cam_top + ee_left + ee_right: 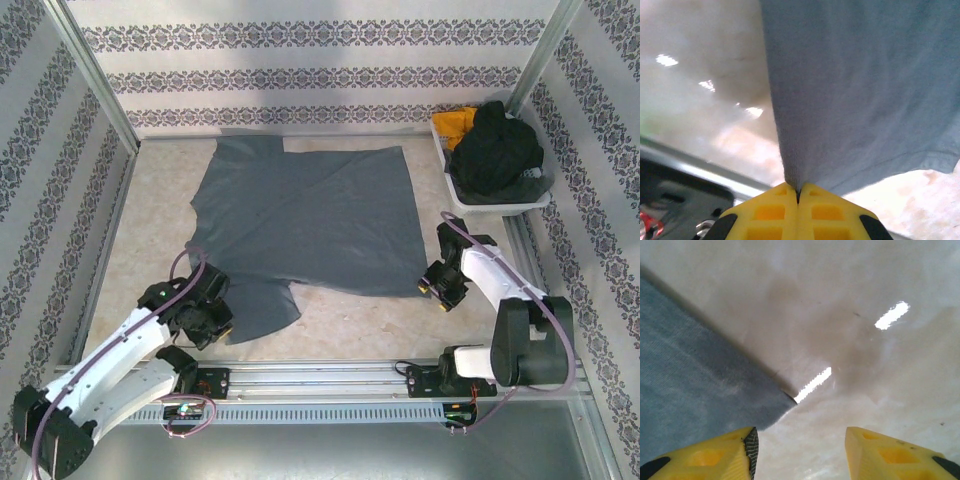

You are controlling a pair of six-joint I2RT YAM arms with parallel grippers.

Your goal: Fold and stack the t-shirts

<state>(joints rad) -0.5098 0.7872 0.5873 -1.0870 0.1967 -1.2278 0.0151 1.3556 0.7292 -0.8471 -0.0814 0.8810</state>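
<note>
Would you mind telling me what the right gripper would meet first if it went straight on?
Most likely the corner of the grey t-shirt; depth is unclear.

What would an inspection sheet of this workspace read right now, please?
Surface: pale, glossy table.
Job's things: grey t-shirt spread mostly flat; white bin far right holds black garment and yellow garment.
Clutter: nothing seen.
Grippers: left end effector shut on the shirt's near-left edge; right end effector open at its near-right corner.
Cables: purple cable looped along each arm.
Surroundings: patterned walls; metal rail at near edge.
</note>
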